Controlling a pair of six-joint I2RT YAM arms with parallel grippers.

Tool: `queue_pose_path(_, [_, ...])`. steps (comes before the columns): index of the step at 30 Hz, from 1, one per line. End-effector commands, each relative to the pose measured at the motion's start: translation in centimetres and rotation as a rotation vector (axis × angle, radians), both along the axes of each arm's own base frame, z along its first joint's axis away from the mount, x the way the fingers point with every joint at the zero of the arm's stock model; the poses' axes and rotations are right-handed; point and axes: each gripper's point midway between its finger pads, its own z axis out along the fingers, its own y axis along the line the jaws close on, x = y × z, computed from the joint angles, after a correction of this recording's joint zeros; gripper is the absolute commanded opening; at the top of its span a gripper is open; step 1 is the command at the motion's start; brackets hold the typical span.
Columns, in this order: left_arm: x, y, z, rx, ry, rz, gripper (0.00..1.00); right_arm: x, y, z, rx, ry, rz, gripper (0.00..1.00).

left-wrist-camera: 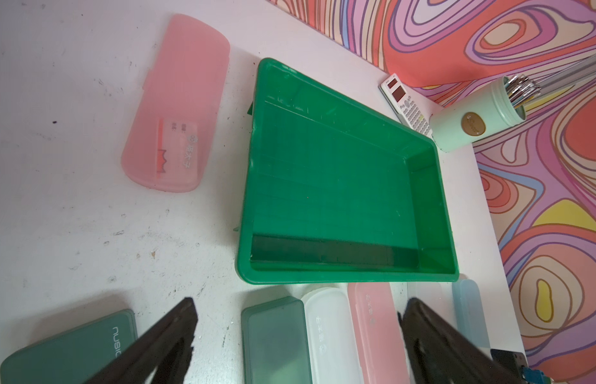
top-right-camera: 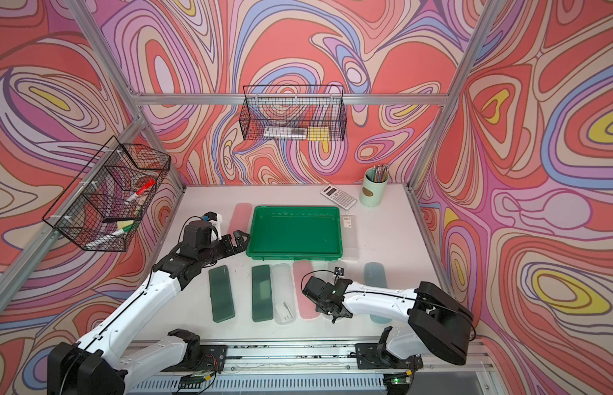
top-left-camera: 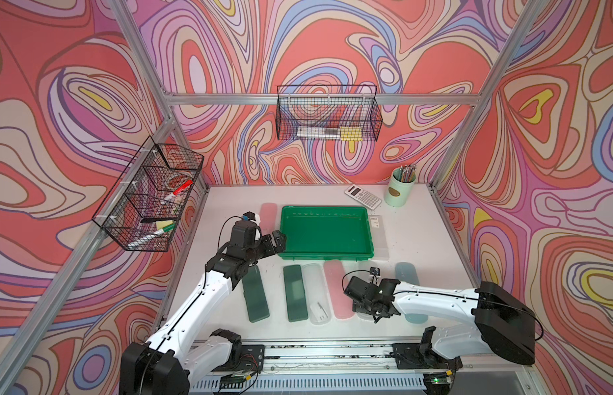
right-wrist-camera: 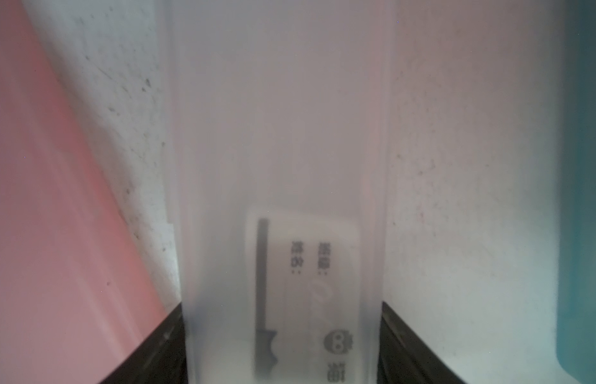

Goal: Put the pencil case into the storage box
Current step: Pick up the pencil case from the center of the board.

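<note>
Calculator (top-left-camera: 363, 200) just beside pencil cup (top-left-camera: 399, 191)

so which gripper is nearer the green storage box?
Left. The left gripper hovers beside the near left corner of the storage box; the right gripper grips a frosted pencil case, farther off.

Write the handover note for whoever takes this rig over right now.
Left claw: open, empty, hovering beside the storage box at its near-left corner.
Right claw: closed on the long sides of the frosted white pencil case, in the front row between the pink case and the blue case. Whether it is off the table cannot be told.
Done: nothing; the box holds no case.
Left: set that case in the box. The other cases wait on the table.
</note>
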Motion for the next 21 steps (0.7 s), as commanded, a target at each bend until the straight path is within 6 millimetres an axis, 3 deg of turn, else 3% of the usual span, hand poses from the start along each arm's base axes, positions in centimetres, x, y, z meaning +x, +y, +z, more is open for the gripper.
queue_pose_path(1, [0.2, 0.0, 1.5, -0.004, -0.052, 0.005, 0.99, -1.5, -3.0, -0.2, -0.135, 0.025, -0.056, 0.72])
queue_pose_path(6, [0.4, -0.7, 1.5, -0.040, -0.031, -0.014, 1.00, -1.3, -3.5, 0.7, -0.134, -0.004, -0.122, 0.72])
queue_pose_path(14, [1.1, -2.0, 3.6, -0.107, -0.075, -0.054, 0.99, -0.2, -3.7, 2.8, -0.078, -0.104, -0.157, 0.73])
queue_pose_path(21, [1.6, -3.1, 4.6, -0.127, -0.075, -0.109, 0.99, 1.1, -3.6, 6.7, -0.021, -0.204, -0.191, 0.73])
